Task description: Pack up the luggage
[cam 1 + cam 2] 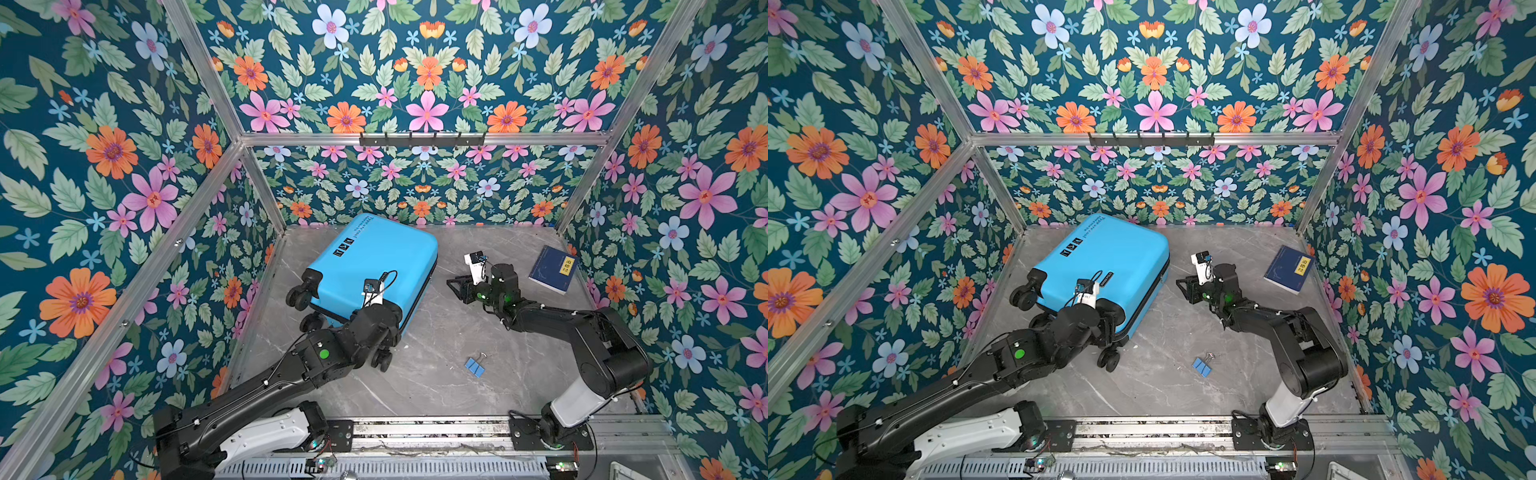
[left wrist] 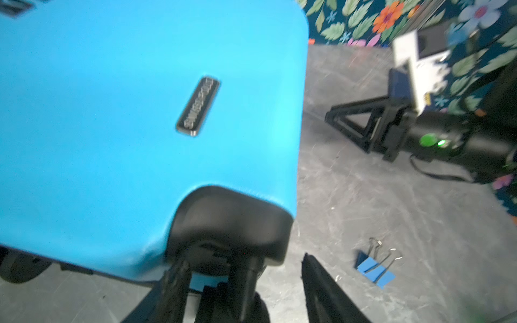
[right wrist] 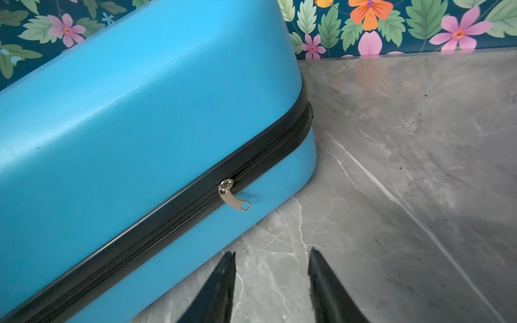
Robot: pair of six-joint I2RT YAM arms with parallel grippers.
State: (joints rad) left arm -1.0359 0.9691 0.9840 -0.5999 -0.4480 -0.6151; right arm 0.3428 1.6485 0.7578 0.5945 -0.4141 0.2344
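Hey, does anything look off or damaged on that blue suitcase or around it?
The luggage lies shut and skewed on the table. In the right wrist view, its lower shell has no dent, just a small shadow beside the zipper pull. Nothing is spilled.

The luggage (image 1: 374, 266) has a smooth, hard plastic shell with a soft sheen and a fine grain up close. Its black zip band (image 3: 167, 216) looks like matt cloth tape, and the zip pull (image 3: 233, 197) is shiny bright metal. The tabletop (image 1: 436, 386) looks like polished grey veined stone, faintly scratched; the binder clips (image 1: 475, 367) have matt blue bodies and bright wire handles, and the book (image 1: 553, 269) has a matt paper cover.
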